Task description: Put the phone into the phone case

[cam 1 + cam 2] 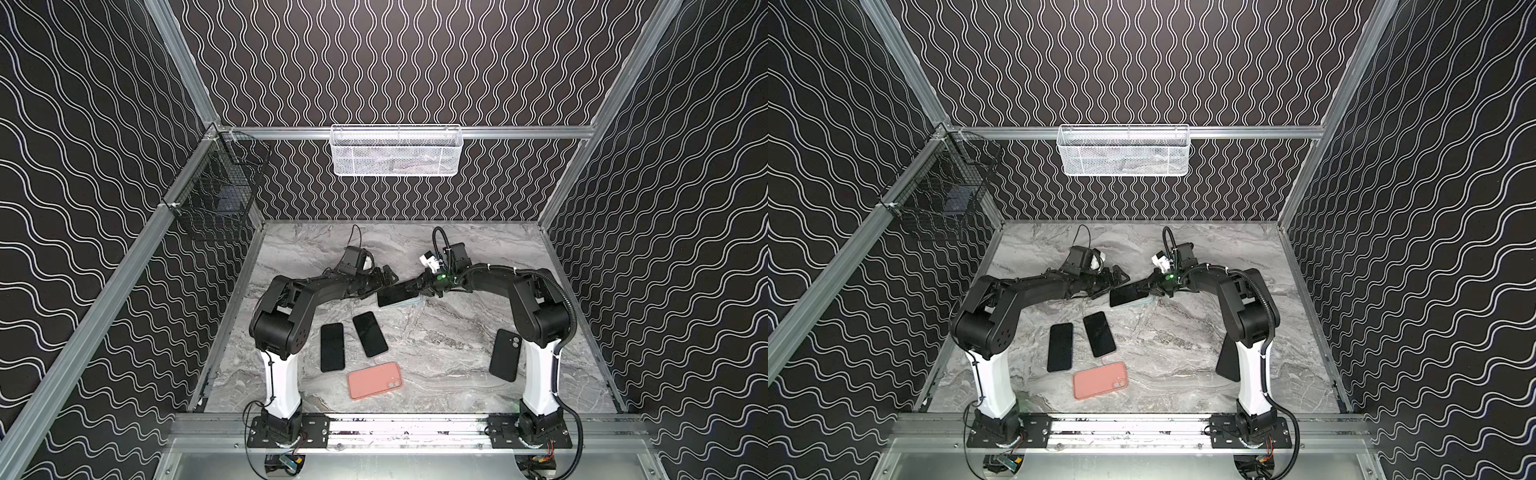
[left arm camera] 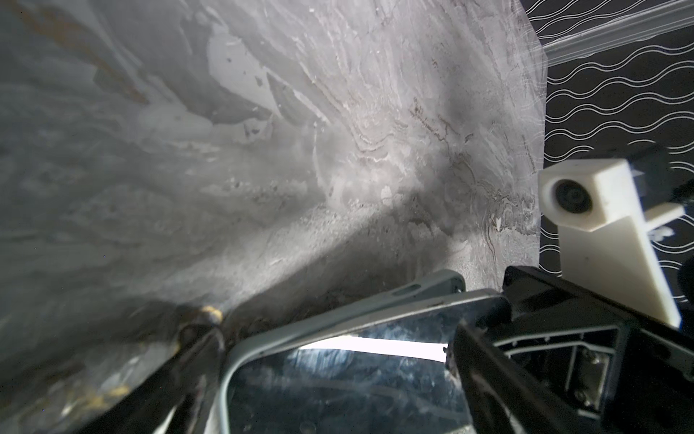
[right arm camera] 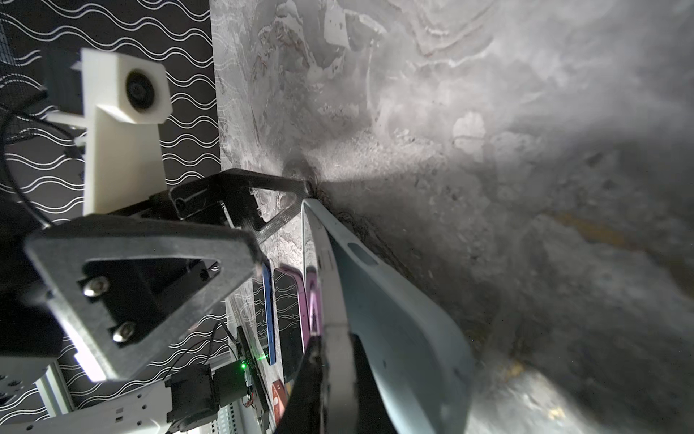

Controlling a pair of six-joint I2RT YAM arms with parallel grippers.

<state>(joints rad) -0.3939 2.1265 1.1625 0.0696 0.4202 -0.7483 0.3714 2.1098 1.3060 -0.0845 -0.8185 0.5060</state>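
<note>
A black-screened phone hangs tilted at mid-table over a pale blue-grey phone case lying beneath it. My right gripper is shut on the phone's right end, one finger over the screen and one beneath. My left gripper stands wide open at the phone's left end, a finger to either side. In the left wrist view the screen fills the space between those fingers, with the case's wall just beyond. Whether the phone's left end sits inside the case is hidden.
Two more black phones lie in front of the left arm. A salmon case lies near the front, a black case by the right arm's base. A white basket and a black wire basket hang on the walls.
</note>
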